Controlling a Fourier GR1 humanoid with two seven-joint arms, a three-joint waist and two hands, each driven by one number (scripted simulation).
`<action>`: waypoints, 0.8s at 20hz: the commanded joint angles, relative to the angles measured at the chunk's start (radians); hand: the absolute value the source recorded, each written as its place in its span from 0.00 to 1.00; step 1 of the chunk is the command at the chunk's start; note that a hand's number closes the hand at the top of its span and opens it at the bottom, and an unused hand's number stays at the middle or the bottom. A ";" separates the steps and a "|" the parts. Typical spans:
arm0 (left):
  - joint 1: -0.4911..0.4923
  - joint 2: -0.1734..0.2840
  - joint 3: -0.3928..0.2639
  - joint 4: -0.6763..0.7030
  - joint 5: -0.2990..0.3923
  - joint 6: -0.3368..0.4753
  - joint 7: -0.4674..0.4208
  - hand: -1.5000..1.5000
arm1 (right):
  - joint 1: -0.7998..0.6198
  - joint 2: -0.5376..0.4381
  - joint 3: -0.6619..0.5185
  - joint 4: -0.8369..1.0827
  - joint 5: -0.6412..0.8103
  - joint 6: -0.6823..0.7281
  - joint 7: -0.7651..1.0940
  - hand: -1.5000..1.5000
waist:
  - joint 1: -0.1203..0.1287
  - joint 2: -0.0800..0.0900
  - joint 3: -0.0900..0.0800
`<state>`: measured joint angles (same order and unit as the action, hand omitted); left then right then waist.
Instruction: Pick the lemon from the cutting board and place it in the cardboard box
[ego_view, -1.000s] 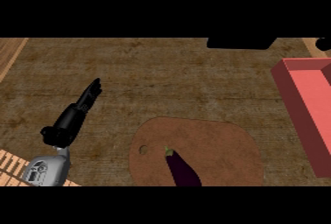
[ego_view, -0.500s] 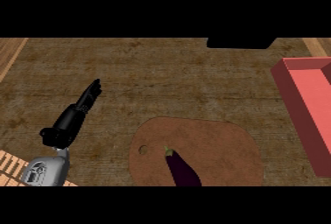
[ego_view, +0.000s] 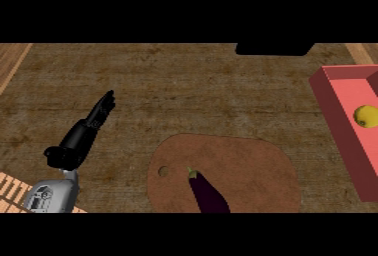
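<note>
A yellow lemon (ego_view: 365, 116) lies inside the pink-red box (ego_view: 341, 117) at the right edge of the head view. The brown cutting board (ego_view: 247, 162) lies at the lower middle, with a hole near its left side. A dark purple eggplant (ego_view: 208, 196) rests on the board's lower part. My left hand (ego_view: 80, 139) is at the left over the counter, fingers straight and pointing up and right, holding nothing. It is well apart from the board and the box. My right hand does not show.
A black object (ego_view: 273, 48) sits at the counter's far edge, upper right. The wooden counter (ego_view: 184, 95) stretches between my left hand and the box. Light wooden slats (ego_view: 13, 187) show at the lower left corner.
The lemon now shows inside the box at the right edge, where it did not show before. My left hand, the board and the eggplant have stayed in place.
</note>
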<state>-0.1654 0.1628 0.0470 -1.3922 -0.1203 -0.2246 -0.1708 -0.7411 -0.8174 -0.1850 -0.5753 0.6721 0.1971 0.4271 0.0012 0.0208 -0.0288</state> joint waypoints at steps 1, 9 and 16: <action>-0.048 0.051 -0.022 -0.094 -0.064 0.016 0.037 0.50 | 0.047 -0.008 -0.029 0.004 -0.054 0.042 -0.155 0.00 | -0.003 -0.024 0.032; -0.022 0.053 0.002 -0.043 -0.046 0.010 -0.010 0.50 | -0.069 0.022 -0.330 -0.098 -0.308 -0.220 -0.287 0.00 | -0.030 -0.040 0.036; -0.046 0.061 0.014 -0.046 -0.043 -0.007 0.005 0.50 | 0.001 0.056 -0.577 -0.056 -0.488 -0.393 -0.379 0.00 | -0.021 -0.019 0.034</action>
<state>-0.1449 0.1640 0.0713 -1.3941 -0.1293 -0.2135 -0.1877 -0.7667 -0.7748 -0.6461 -0.6440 0.2706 -0.1172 0.1068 -0.0262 0.0108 -0.0231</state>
